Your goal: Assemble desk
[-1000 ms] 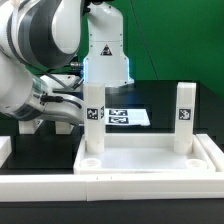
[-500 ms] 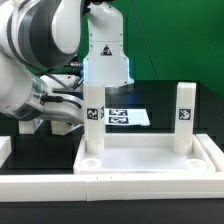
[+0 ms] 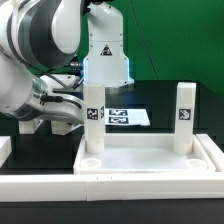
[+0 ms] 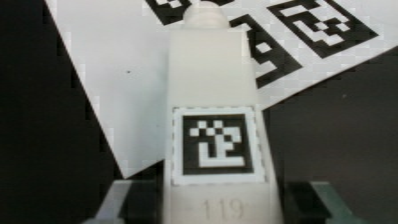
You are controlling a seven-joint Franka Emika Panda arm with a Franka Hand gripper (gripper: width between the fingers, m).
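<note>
Desk top (image 3: 140, 165) lies flat with its rim up in the foreground of the exterior view, and every position below is referenced to it. Two legs stand upright on it. The left leg (image 3: 93, 128) is at its far corner on the exterior view's left, and the right leg (image 3: 185, 110) is at its far corner on the exterior view's right. The two near corners look unfilled, and more legs lie on the table at the left, behind the desk top. The marker board (image 3: 135, 117) lies beyond the desk top's far edge, between the two legs. The gripper (image 4: 214, 205) is at a loose leg lying on the table, reaching in from outside the desk top on the exterior view's left. In the wrist view this leg (image 4: 214, 100) runs up the picture, so its long axis lies along the table and the tag faces the lens. The fingers (image 4: 128, 200) sit one on each flank, with the leg centred between them. The pads are pressing the leg. My judgement is that the step in hand is picking this leg up off the table. The coming move lifts the gripped leg up off the table.
</note>
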